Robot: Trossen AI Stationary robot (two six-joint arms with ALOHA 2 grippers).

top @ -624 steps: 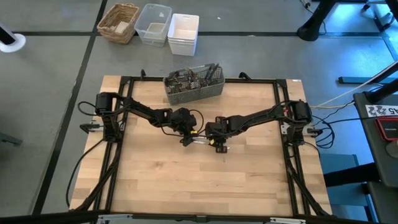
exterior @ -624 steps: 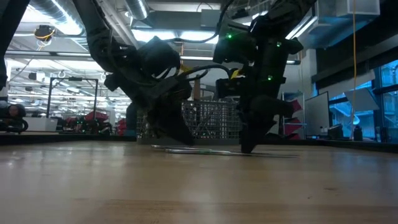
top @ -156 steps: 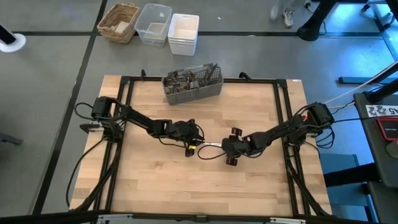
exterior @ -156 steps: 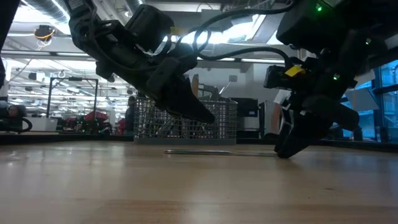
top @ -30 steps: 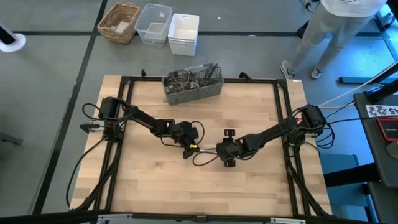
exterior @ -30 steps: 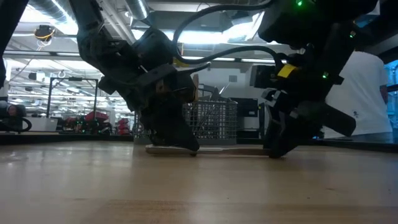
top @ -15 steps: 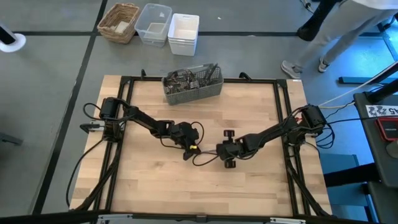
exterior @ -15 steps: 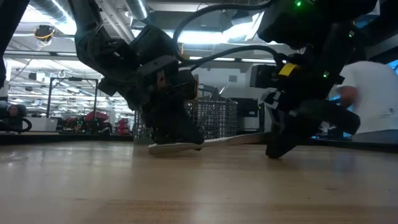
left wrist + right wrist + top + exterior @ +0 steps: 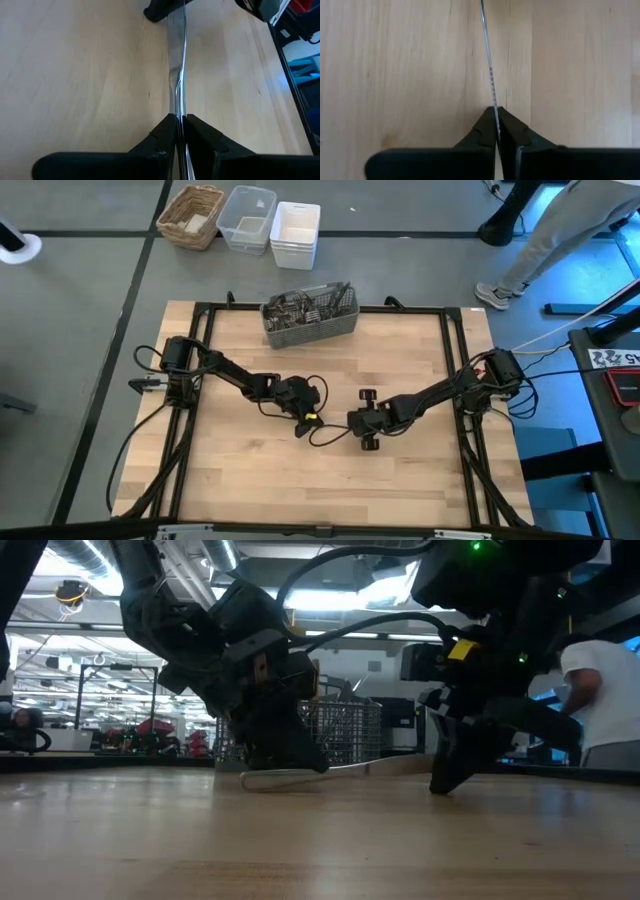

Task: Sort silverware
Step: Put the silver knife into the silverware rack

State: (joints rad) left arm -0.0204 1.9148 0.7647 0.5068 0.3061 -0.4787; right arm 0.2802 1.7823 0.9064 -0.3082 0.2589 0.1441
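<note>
piece: 1 thin silverware piece (image 9: pixel 178 75) held edge-on over mid-desk (image 9: pixel 400 480), type unclear | left end effector (image 9: pixel 180 131) clenched on one end | right end effector (image 9: pixel 496 131) clenched on other | both arms reach inward, low.

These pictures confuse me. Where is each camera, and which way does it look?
High: overhead, looking down on table, both arms, basket.
Low: tabletop height, facing left gripper, right gripper, basket behind.
Left wrist: on left arm, past its fingers along the knife.
Right wrist: on right arm, likewise, past its fingers.
Shared: both wrist views show that knife.
</note>
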